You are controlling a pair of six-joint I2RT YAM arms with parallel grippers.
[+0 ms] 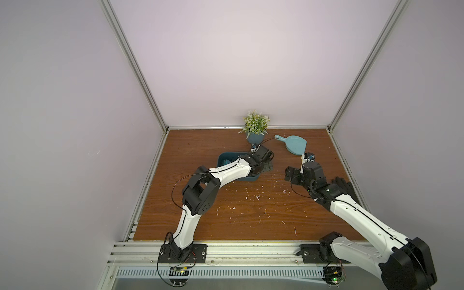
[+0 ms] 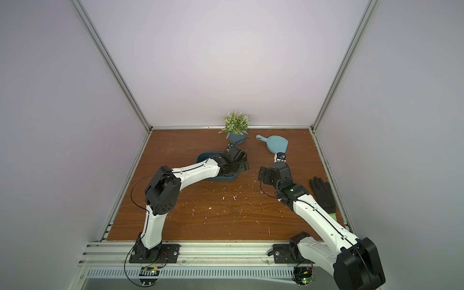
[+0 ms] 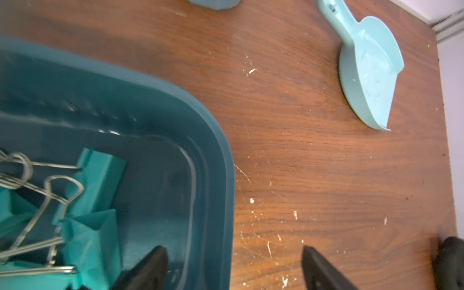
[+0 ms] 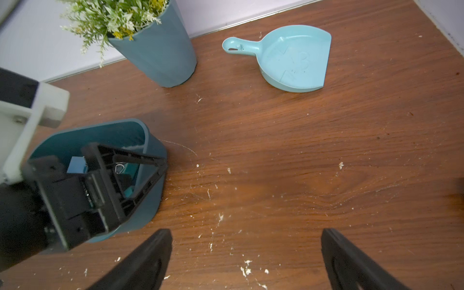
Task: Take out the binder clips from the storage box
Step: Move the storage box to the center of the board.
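left tool [image 3: 232, 248] hangs released, empty, straddling the rim of the storage box [image 3: 216, 155] left of worktop [image 3: 326, 175] centre; binder clips [image 3: 88, 226] lie heaped inside, so I'd shift inward and pinch one wire handle; right tool [image 4: 246, 231] idle, spread wide.

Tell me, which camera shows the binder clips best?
Left wrist view: the binder clips lie close up in the storage box, wire handles clear. Right wrist view glimpses slivers; top views, almost nothing.

Storage box [image 1: 221, 160], dustpan [image 1: 296, 145], pot [image 1: 255, 138], glove [image 2: 322, 193], one each
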